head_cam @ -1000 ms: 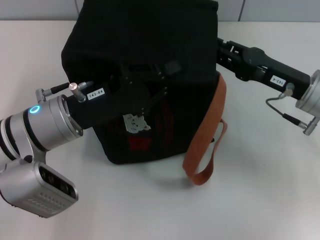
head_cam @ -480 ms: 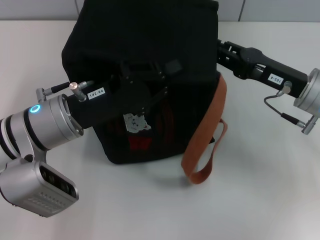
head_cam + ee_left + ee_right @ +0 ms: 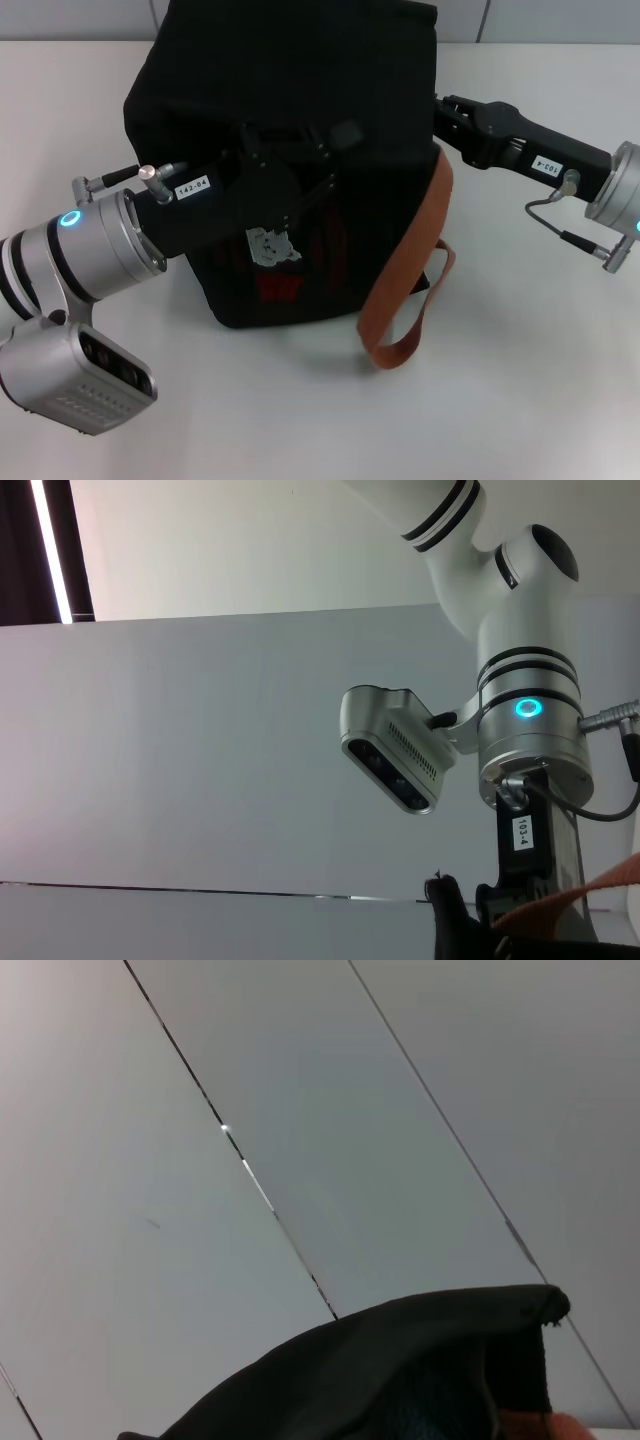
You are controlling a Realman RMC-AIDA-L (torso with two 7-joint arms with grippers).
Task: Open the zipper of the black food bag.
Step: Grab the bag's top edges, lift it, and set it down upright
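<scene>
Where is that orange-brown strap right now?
In the head view, the orange-brown strap hangs down the black food bag's right side, below the right gripper, its loop resting on the white table.

Black food bag (image 3: 290, 90), orange-brown strap (image 3: 410, 270), red print (image 3: 280, 285)

White table (image 3: 520, 380) carries the black food bag (image 3: 290, 110); its orange-brown strap (image 3: 405, 290) trails onto the surface.

The black food bag (image 3: 290, 130) is matt woven cloth, its strap (image 3: 405, 290) coarse orange-brown webbing. The tabletop (image 3: 520, 380) is smooth, faintly glossy white. Both arms wear brushed silver metal cuffs and matt black plastic hand housings.
</scene>
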